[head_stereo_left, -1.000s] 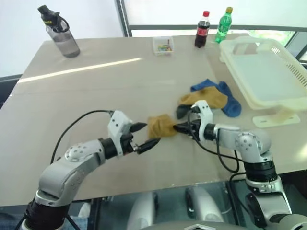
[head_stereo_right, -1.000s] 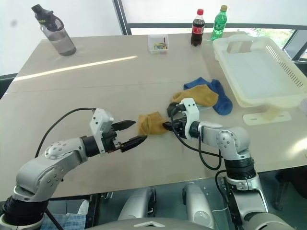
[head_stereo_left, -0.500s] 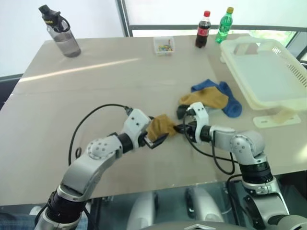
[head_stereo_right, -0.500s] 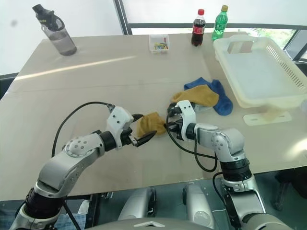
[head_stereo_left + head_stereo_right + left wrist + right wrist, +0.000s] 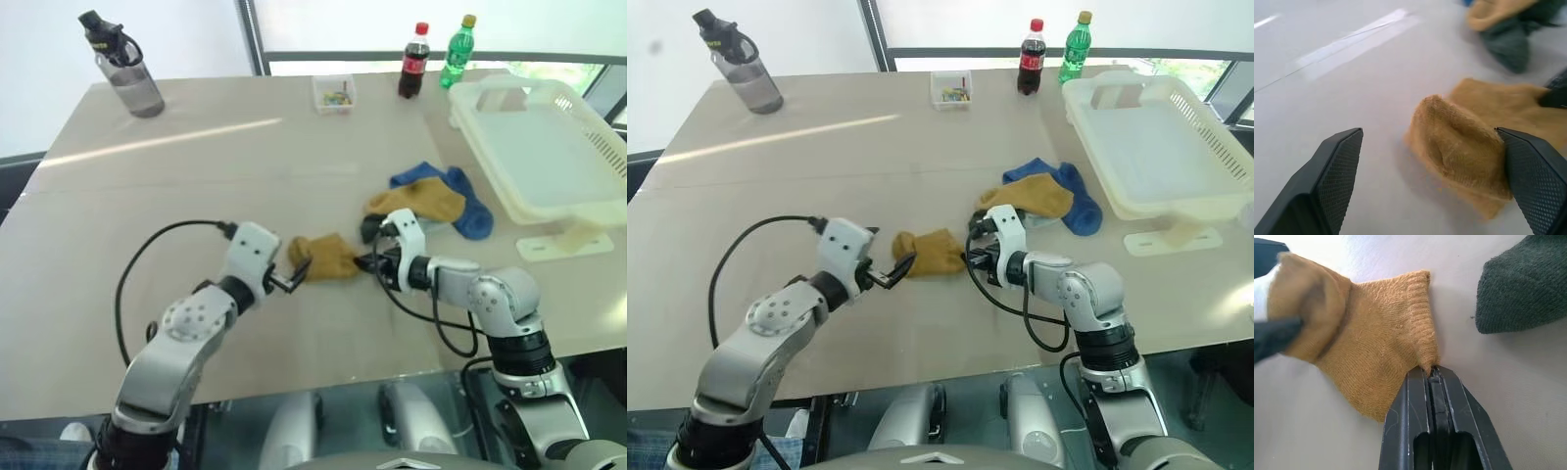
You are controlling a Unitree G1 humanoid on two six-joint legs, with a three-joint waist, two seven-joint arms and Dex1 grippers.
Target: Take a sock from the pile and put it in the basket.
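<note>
right gripper (image 5: 1431,373): jaws fully closed, pinching the ribbed cuff edge of the sock (image 5: 325,258); contact point tiny, tips mostly hide it.
left gripper (image 5: 1432,161): jaws spread wide, holding nothing; 1 finger (image 5: 1535,174) beside the sock's bunched toe end, touching or just apart, can't tell.
sock: lies on the table (image 5: 196,176) between both grippers, near the pile (image 5: 431,203).
pile: blue, ochre and dark green socks overlapping; dark green 1 partly behind the right gripper.
basket (image 5: 578,127): at the table's right, well apart from the sock, far side cut off by the frame edge.
</note>
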